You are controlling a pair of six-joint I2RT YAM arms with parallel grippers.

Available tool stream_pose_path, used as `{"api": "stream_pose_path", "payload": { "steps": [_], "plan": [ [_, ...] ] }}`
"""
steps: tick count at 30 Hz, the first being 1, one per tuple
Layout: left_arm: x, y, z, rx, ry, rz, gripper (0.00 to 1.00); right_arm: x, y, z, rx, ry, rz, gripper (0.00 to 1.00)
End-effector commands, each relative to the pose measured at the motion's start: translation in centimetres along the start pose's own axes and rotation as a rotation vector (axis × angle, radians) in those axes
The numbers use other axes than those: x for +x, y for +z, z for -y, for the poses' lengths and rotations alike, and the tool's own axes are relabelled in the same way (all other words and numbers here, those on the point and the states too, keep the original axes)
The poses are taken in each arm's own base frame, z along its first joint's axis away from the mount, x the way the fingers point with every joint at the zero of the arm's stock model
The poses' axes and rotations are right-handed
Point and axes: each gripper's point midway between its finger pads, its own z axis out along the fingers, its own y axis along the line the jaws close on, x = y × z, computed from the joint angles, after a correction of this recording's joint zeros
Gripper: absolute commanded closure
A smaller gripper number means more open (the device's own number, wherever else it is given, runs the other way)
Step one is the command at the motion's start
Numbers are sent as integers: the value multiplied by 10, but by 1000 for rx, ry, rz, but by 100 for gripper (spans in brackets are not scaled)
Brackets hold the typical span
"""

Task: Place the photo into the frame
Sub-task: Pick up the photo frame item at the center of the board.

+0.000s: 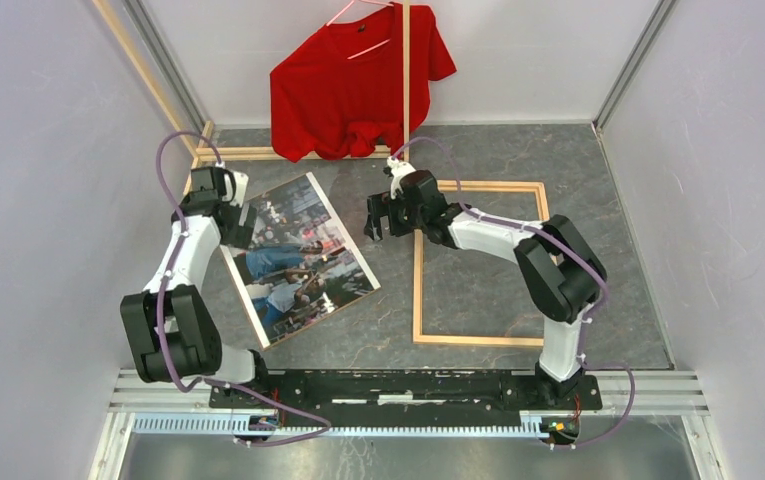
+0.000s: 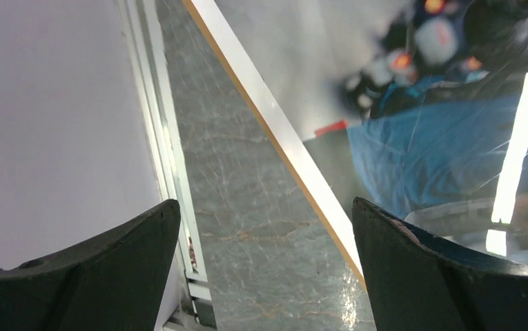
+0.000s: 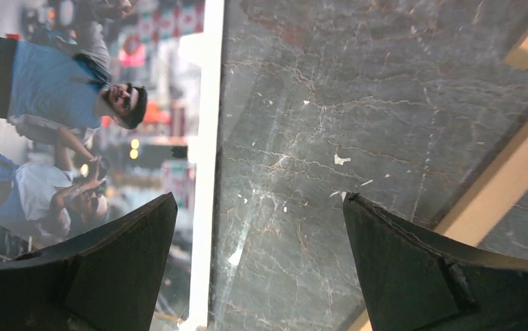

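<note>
No legible text or labels anywhere

The photo (image 1: 303, 258) is showing a glossy paper face catching glare, the frame (image 1: 478, 340) is showing smooth pale wood, the bench (image 1: 378, 345) is looking like grey veined stone with a faint sheen, and the black fingers (image 3: 413, 269) are looking matt plastic.

A: Photo (image 1: 298, 255) is all blues and reds, with a white border!
B: Frame (image 1: 419, 290) is pale wood. Table (image 1: 618, 210) is grey marble with light veins.
A: T-shirt (image 1: 343, 95) is plain bright red. Arms (image 1: 186, 262) are white and black, cable (image 1: 159, 160) purple.
</note>
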Motion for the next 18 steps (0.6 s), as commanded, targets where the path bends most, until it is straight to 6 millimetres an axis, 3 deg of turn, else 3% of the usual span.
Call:
{"api": "stream_pose_path", "payload": {
  "steps": [1, 8, 13, 18],
  "plan": [
    [11, 20, -17, -88, 64, 0, 0, -8, 20, -8, -28, 45, 9, 2],
    [21, 65, -8, -60, 39, -72, 0, 7, 50, 0, -3, 42, -47, 2],
    [22, 79, 4, 0, 42, -89, 1, 19, 64, 6, 7, 70, -76, 2],
    [39, 92, 8, -2, 91, -137, 2, 30, 76, 7, 1, 143, -104, 2]
  ]
}}
